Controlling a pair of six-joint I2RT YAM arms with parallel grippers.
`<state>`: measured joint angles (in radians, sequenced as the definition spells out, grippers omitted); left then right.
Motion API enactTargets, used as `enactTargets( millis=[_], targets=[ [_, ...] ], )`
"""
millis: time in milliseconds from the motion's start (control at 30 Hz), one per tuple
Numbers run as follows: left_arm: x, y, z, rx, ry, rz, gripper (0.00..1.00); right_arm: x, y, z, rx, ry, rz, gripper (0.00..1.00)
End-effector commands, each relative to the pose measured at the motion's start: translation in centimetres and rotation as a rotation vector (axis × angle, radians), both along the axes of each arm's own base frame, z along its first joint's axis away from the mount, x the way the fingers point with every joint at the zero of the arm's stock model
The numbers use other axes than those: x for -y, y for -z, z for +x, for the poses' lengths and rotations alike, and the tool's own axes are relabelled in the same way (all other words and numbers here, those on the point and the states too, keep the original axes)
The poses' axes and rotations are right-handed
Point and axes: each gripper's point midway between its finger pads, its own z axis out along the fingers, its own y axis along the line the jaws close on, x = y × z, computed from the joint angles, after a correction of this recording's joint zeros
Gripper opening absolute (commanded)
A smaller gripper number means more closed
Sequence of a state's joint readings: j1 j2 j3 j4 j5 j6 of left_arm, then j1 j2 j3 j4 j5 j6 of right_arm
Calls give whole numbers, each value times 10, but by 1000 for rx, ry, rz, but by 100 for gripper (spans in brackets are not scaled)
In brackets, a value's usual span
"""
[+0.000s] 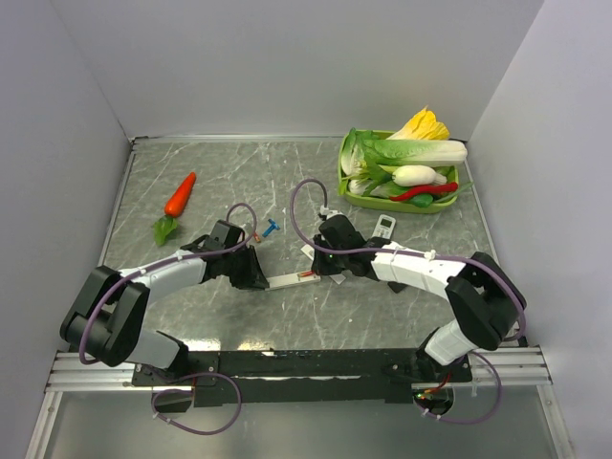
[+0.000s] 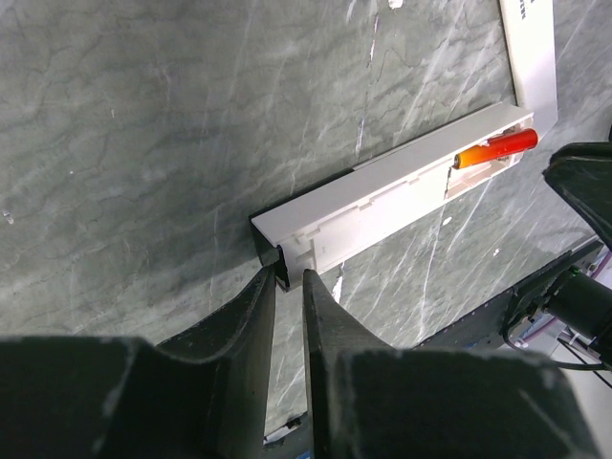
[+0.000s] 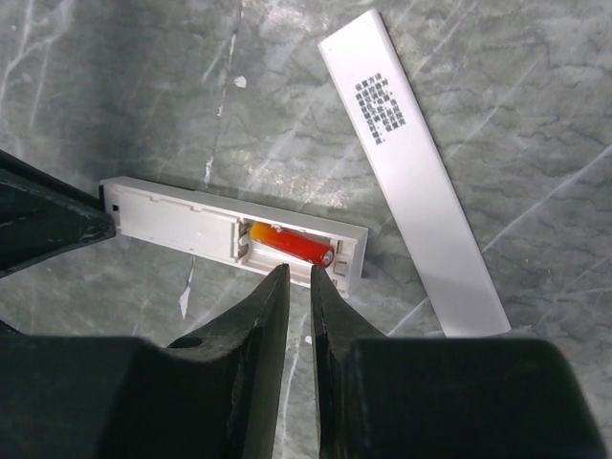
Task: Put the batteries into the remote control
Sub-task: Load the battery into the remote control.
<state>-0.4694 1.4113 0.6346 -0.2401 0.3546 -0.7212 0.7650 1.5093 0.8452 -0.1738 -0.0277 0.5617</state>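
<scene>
The slim white remote control (image 1: pixel 287 280) lies flat on the table, back side up, with its compartment open. One red-orange battery (image 3: pixel 287 245) lies slanted in the compartment at the remote's right end (image 2: pixel 495 148). The detached white back cover (image 3: pixel 411 172) rests on the table just past that end. My left gripper (image 2: pixel 292 275) is closed to a narrow gap on a corner of the remote's left end (image 1: pixel 260 280). My right gripper (image 3: pixel 299 271) hovers at the remote's near edge by the battery (image 1: pixel 323 268). Its jaws are barely apart, with nothing between them.
A green tray (image 1: pixel 346 177) of vegetables stands at the back right. A short white remote with buttons (image 1: pixel 383 227) lies beside the right arm. A small blue T-shaped piece (image 1: pixel 272 228) and a carrot (image 1: pixel 179 196) lie behind the left arm.
</scene>
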Motion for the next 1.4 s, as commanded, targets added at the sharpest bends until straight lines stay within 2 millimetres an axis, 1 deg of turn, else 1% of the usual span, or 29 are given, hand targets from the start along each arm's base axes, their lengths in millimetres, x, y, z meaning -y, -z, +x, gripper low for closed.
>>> enactTargets(
  millis=[0, 300, 767, 933, 1067, 1167, 1367],
  targets=[
    [5, -5, 6, 26, 8, -12, 21, 1, 4, 6, -12, 37, -5, 22],
    [5, -6, 5, 28, 7, -16, 21, 2, 10, 5, -17, 41, -10, 21],
    [5, -7, 5, 30, 9, -20, 20, 2, 13, 7, -22, 46, -23, 20],
    [5, -6, 5, 29, 10, -17, 20, 2, 7, 8, -15, 45, -19, 20],
    [5, -6, 6, 30, 10, -15, 20, 1, 3, 8, -8, 39, -18, 21],
    [5, -6, 6, 28, 13, -16, 20, -1, -1, 11, -2, 36, -15, 24],
    [5, -6, 7, 29, 10, -14, 20, 0, -2, 14, 11, 45, -24, 29]
  ],
)
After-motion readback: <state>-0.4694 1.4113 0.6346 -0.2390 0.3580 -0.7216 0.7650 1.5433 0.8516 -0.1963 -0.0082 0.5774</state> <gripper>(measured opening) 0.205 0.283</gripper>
